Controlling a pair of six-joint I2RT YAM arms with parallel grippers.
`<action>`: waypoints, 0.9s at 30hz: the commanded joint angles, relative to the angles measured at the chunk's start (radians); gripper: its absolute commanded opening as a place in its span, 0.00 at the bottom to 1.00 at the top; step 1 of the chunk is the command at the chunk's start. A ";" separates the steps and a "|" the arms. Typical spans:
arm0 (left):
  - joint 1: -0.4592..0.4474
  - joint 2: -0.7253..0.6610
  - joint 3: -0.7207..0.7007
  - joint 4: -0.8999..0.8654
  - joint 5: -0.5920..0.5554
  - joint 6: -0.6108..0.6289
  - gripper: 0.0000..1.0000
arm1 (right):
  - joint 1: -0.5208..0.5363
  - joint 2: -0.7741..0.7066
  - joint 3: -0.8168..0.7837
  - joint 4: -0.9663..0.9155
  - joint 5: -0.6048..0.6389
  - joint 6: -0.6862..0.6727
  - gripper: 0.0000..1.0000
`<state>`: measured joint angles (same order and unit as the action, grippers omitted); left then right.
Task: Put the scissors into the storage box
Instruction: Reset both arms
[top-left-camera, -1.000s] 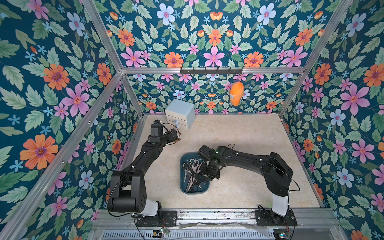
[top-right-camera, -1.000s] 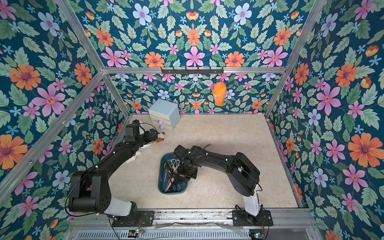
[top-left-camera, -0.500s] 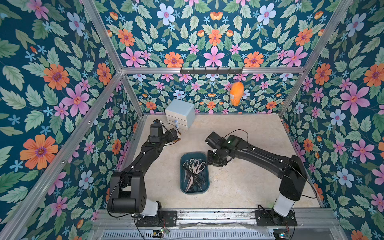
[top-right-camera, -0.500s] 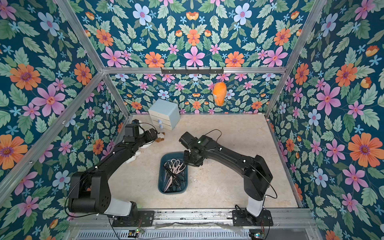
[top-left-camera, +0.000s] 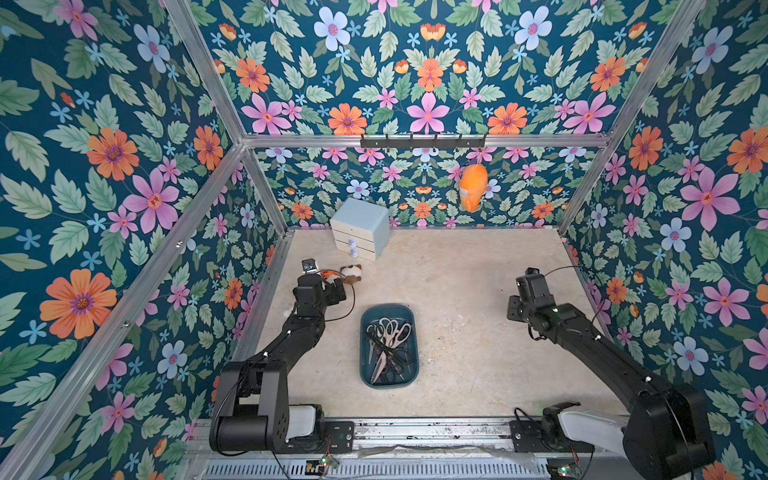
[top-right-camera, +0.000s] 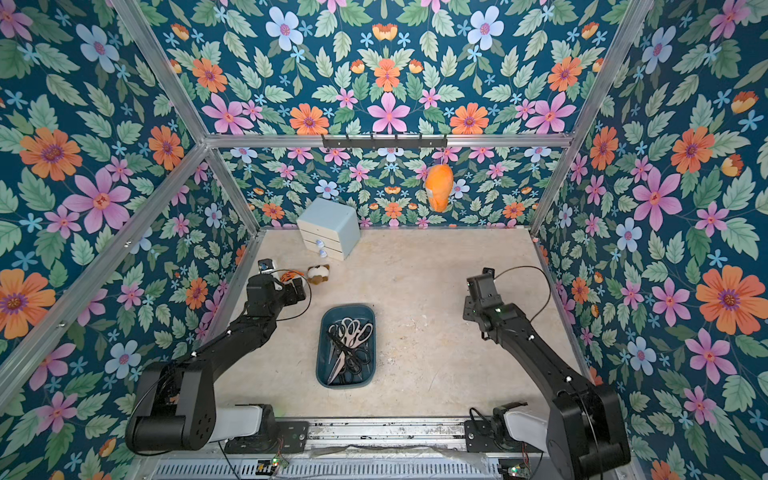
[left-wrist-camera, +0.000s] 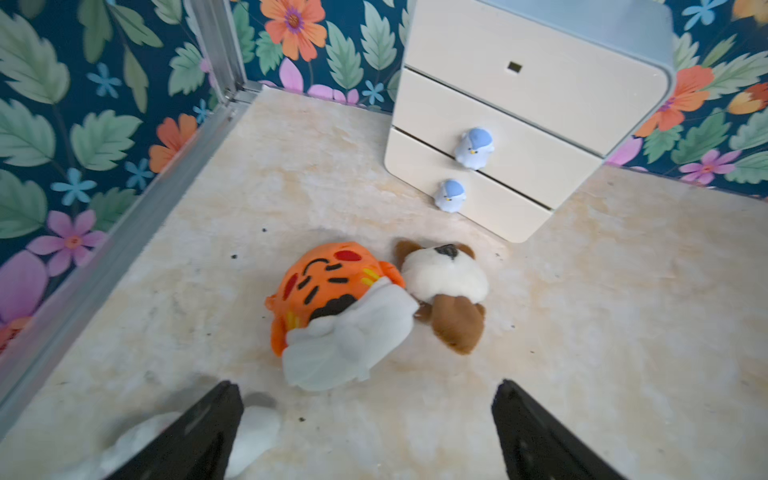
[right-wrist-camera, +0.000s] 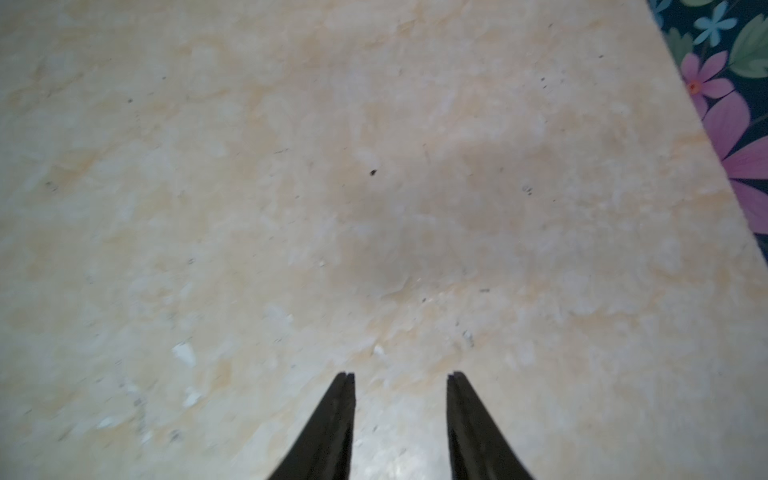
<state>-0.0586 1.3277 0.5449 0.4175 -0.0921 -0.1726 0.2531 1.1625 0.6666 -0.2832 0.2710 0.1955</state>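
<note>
A: Far left first. What of the left gripper (left-wrist-camera: 365, 388)?

B: Jaws spread wide, nothing between them. It hangs over the pale, mottled table (left-wrist-camera: 623, 291). Just ahead lies an orange tiger plush (left-wrist-camera: 320, 282) with black stripes and a white cloth part. A brown-and-white dog plush (left-wrist-camera: 444, 278) touches it. A white fuzzy lump (left-wrist-camera: 253, 428) sits just beside one finger.

A: Containers?

B: A light-blue drawer cabinet (top-left-camera: 361, 226) stands at the back wall. It has rounded corners and cream drawer fronts, all shut. The two lower drawers carry small blue-and-white bird-shaped knobs (left-wrist-camera: 473, 147). Contents hidden.

A: The task items?

B: The storage box (top-left-camera: 388, 308) is a dark teal, shallow, smooth plastic rounded rectangle, mid-table toward the front. The scissors (top-left-camera: 388, 345) lie inside it in a tangle, with steel blades and mostly black handles. A pale pair lies on top, its loops toward the back. Perhaps four pairs; the overlap prevents a sure count.

A: Right side?

B: The right gripper (right-wrist-camera: 401, 376) is well apart from the box, near the right wall, over bare table. Its jaws are narrowly parted and hold nothing. On the back wall, an orange plush (top-left-camera: 473, 189) hangs from a black hook rail (top-left-camera: 424, 141).
</note>
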 joint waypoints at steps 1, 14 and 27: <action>0.009 0.001 -0.059 0.267 -0.098 0.093 0.99 | -0.073 -0.060 -0.176 0.517 0.015 -0.144 0.41; 0.029 0.224 -0.169 0.598 -0.087 0.139 0.99 | -0.189 0.246 -0.287 1.048 -0.093 -0.215 0.43; 0.026 0.267 -0.252 0.778 -0.069 0.155 0.99 | -0.276 0.284 -0.372 1.220 -0.236 -0.167 0.99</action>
<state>-0.0326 1.5929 0.2924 1.1378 -0.1616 -0.0242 -0.0223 1.4445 0.2951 0.8726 0.0483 0.0185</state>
